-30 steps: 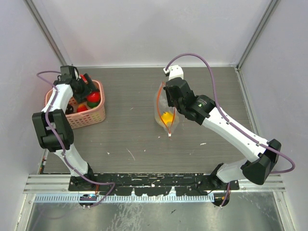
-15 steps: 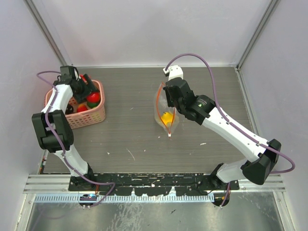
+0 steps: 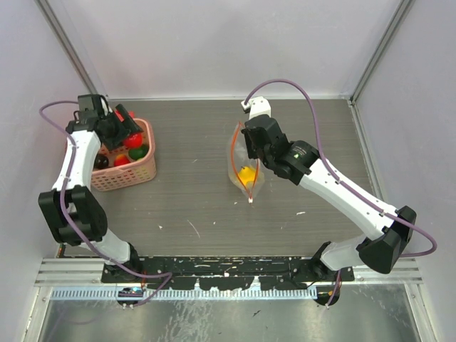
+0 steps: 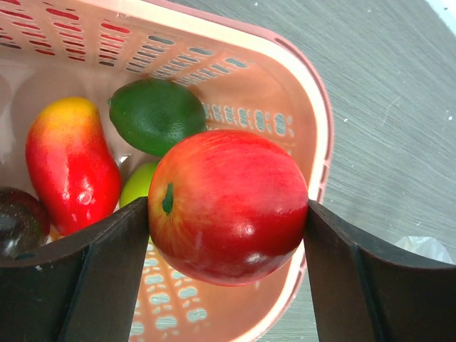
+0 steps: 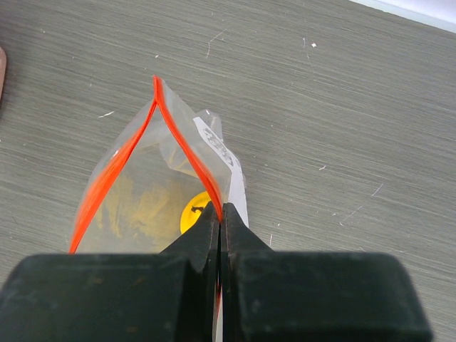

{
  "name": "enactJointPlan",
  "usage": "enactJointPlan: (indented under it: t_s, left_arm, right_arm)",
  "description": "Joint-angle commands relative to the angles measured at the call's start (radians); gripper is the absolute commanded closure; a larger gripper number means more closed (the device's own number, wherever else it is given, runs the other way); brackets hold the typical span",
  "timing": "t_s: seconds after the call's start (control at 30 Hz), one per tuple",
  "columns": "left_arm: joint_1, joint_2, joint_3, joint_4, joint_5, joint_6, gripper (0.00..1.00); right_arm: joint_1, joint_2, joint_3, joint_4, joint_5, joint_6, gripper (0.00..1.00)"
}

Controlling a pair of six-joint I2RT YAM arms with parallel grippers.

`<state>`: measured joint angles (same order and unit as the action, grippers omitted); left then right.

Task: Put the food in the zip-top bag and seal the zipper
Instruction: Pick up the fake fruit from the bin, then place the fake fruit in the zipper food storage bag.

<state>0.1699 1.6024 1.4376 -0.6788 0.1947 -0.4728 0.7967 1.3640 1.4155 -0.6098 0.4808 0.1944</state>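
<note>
- The red apple (image 4: 228,206), one piece of the food, sits between the two dark fingers of the left gripper (image 4: 228,214), over the inside of the pink basket (image 4: 313,142) at the far-left of the table (image 3: 192,206)
- Around it in the basket lie a green lime (image 4: 157,114), a red-and-yellow mango (image 4: 71,164), a pale green piece (image 4: 135,192) half hidden, and a dark fruit (image 4: 18,217) at the frame's edge
- The zip-top bag (image 3: 246,160) stands well apart, near the table's middle, with a yellow piece (image 5: 194,212) already inside
- Its zipper (image 5: 114,178) gapes: the two red-orange strips meet in a point at the far end and spread toward the wrist camera, so the mouth is open
- The right gripper (image 5: 219,221) is closed tight on one of those strips, pinching the rim and holding the mouth up
- The step in hand, as I judge it, is carrying the apple from basket to bag
- To do it well, lift straight up until the apple is clear of the basket wall, then cross smoothly, since the fruit is round and glossy and could slip
- Come down on the mouth from above, away from the right fingers, and centre the apple between the strips before letting go, because the opening looks snug for it
- The left jaws stand wide, filled by the apple, a pad pressed to each flank
</note>
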Motion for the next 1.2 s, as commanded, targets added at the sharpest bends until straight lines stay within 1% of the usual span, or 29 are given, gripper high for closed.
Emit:
enactJointPlan:
  t_s: [0.0,0.07,0.2,0.33,0.43,0.67,0.87,0.97,1.17]
  left_arm:
    - [-0.007,-0.119,0.003,0.004,0.019,-0.001,0.59]
    - [-0.014,-0.154,-0.006,0.008,0.032,-0.005,0.61]
    - [-0.04,-0.214,-0.001,0.008,0.072,-0.006,0.62]
    - [-0.107,-0.267,0.001,0.025,0.126,-0.008,0.62]
    - [-0.162,-0.277,-0.01,0.044,0.203,-0.019,0.62]
    - [-0.307,-0.302,-0.025,0.068,0.263,-0.02,0.62]
    - [-0.444,-0.32,-0.051,0.137,0.299,-0.028,0.63]
    - [-0.482,-0.325,-0.062,0.164,0.311,-0.03,0.63]
    - [-0.541,-0.393,-0.059,0.194,0.336,-0.045,0.63]
  right_arm:
    - [0.007,0.0,0.05,0.028,0.001,0.011,1.0]
    - [0.009,0.005,0.052,0.027,0.0,0.011,1.0]
    - [0.012,0.009,0.058,0.024,0.0,0.012,1.0]
    - [0.013,0.009,0.061,0.024,-0.001,0.014,1.0]
    - [0.015,0.014,0.064,0.023,-0.001,0.015,1.0]
    - [0.015,0.026,0.068,0.021,-0.011,0.014,1.0]
    - [0.015,0.053,0.075,0.05,-0.045,0.014,1.0]
    - [0.014,0.07,0.07,0.064,-0.049,0.013,1.0]
    - [0.015,0.1,0.075,0.087,-0.08,0.013,1.0]
